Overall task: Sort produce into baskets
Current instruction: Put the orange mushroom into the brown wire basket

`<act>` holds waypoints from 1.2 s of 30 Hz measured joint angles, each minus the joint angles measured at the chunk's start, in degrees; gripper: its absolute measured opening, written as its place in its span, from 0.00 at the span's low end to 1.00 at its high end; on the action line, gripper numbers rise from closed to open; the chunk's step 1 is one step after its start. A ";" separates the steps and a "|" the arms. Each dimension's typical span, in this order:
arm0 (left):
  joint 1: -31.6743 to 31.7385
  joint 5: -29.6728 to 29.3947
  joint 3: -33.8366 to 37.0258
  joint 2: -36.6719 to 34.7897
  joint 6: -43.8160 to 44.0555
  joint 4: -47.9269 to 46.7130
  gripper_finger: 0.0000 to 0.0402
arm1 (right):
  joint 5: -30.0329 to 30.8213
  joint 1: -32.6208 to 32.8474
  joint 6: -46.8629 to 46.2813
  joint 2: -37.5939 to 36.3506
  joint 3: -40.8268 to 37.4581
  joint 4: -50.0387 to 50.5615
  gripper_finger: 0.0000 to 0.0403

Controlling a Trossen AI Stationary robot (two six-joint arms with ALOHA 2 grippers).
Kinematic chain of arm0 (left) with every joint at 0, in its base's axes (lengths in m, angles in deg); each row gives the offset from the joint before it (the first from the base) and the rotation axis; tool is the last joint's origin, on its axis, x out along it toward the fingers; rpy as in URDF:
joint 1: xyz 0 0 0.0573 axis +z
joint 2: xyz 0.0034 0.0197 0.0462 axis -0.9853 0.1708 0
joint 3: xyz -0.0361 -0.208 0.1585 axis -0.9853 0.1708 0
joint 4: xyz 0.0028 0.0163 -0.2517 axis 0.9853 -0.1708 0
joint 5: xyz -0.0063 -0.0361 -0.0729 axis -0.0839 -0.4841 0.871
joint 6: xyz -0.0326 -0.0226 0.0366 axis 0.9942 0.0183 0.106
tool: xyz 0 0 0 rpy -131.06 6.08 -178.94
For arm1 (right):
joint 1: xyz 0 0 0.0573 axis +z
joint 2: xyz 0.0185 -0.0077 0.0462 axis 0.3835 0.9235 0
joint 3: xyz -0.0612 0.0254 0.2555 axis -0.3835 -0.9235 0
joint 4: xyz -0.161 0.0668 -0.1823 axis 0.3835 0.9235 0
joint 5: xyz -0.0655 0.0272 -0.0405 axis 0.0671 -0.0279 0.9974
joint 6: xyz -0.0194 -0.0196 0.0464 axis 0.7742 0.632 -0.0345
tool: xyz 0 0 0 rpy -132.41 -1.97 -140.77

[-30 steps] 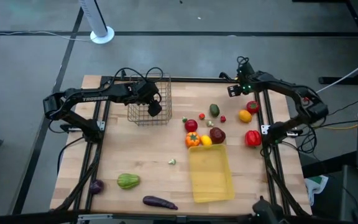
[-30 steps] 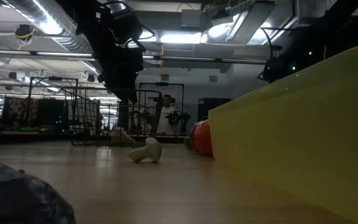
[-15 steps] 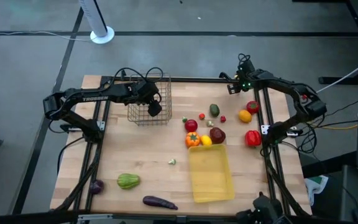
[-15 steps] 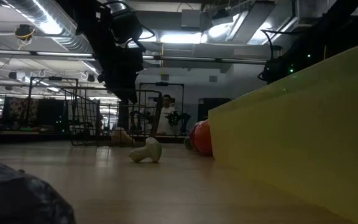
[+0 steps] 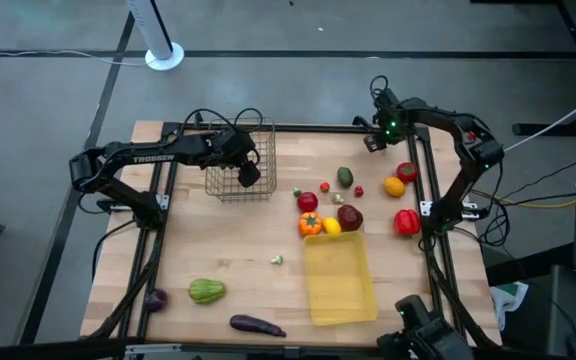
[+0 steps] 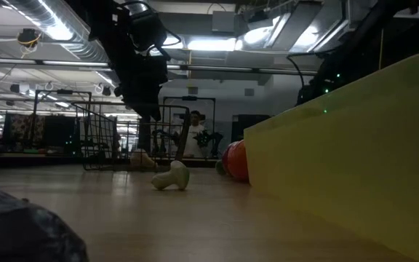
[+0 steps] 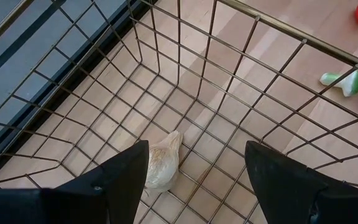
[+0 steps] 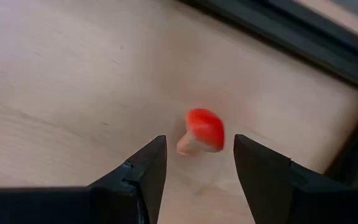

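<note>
My right gripper (image 8: 194,163) has turned upright and sunk a little near the table's far edge in the last second and now hangs, fingers spread, over a red-capped mushroom (image 8: 204,132), likely my next pick. Left gripper (image 7: 194,174) stays spread over the wire basket (image 5: 239,160), a whitish piece (image 7: 162,163) on its floor. The yellow tray (image 5: 339,277) looks empty; from above I cannot find the mushroom.

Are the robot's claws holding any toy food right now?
No, both are open and empty. The left gripper hangs over a whitish piece in the wire basket; the right gripper is above a red mushroom.
</note>
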 joint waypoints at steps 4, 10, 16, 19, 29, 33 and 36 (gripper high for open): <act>0.00 0.00 0.00 0.00 0.00 -0.01 0.65 | 2.42 -0.01 0.26 1.57 0.16 0.04 0.46; 0.00 0.00 0.00 0.00 0.00 0.00 0.65 | 3.61 -0.02 3.03 3.71 0.14 0.42 0.46; 0.00 0.01 0.00 0.00 0.00 -0.01 0.65 | 2.79 -0.02 4.28 4.38 0.14 0.16 0.41; 0.00 0.00 0.00 0.00 -0.01 0.00 0.65 | 2.65 -0.02 4.28 4.41 0.14 -0.18 0.33; 0.01 0.02 0.00 0.00 -0.02 -0.02 0.65 | 1.49 0.00 5.57 4.52 3.29 1.27 0.11; 0.00 0.02 0.00 0.00 -0.02 0.00 0.65 | -4.36 0.02 5.57 4.52 7.26 3.91 0.12; 0.00 0.02 0.00 0.00 -0.02 0.00 0.65 | -12.82 0.07 5.40 4.52 10.46 5.28 0.14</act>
